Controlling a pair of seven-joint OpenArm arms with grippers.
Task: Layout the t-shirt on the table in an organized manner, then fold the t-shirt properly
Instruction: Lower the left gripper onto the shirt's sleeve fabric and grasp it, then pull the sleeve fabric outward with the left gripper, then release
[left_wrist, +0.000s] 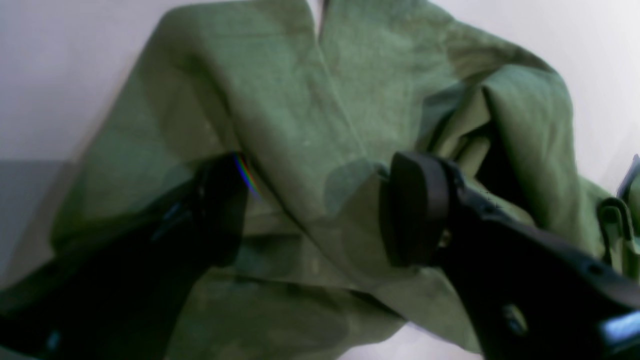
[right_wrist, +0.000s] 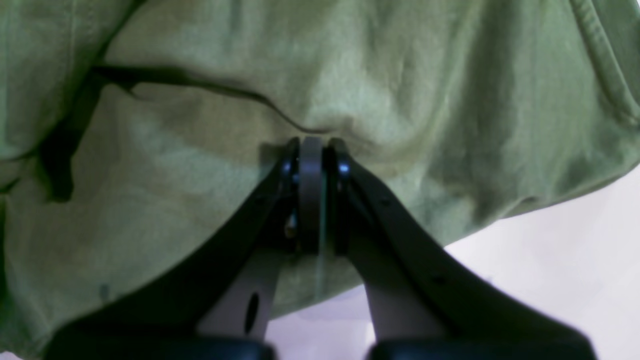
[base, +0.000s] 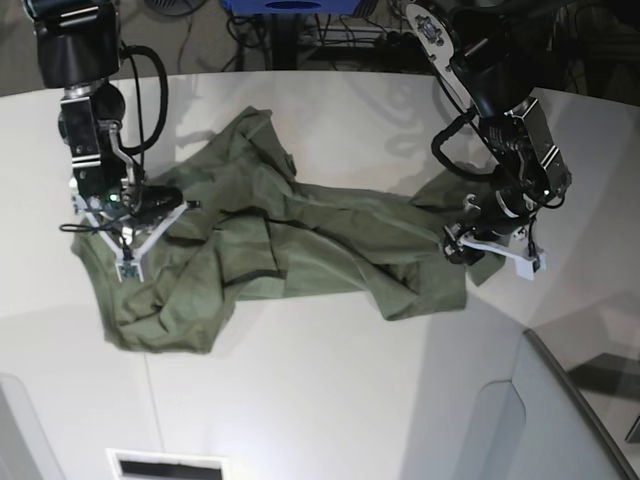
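Observation:
The olive-green t-shirt (base: 320, 240) lies crumpled across the white table (base: 330, 400), bunched in folds from left to right. My right gripper (base: 128, 265) is at the shirt's left part. In the right wrist view the right gripper (right_wrist: 311, 145) is shut, with wrinkles of the t-shirt (right_wrist: 200, 175) running into its tips. My left gripper (base: 478, 245) is at the shirt's right end. In the left wrist view the left gripper (left_wrist: 320, 200) has its fingers wide apart, over a fold of the t-shirt (left_wrist: 300, 100); one finger looks blurred.
A grey angled panel (base: 560, 420) rises at the table's lower right. A small rectangular slot (base: 165, 465) sits at the near edge. Cables and a blue object (base: 290, 5) lie beyond the curved far edge. White tabletop (right_wrist: 550, 260) shows beside the shirt.

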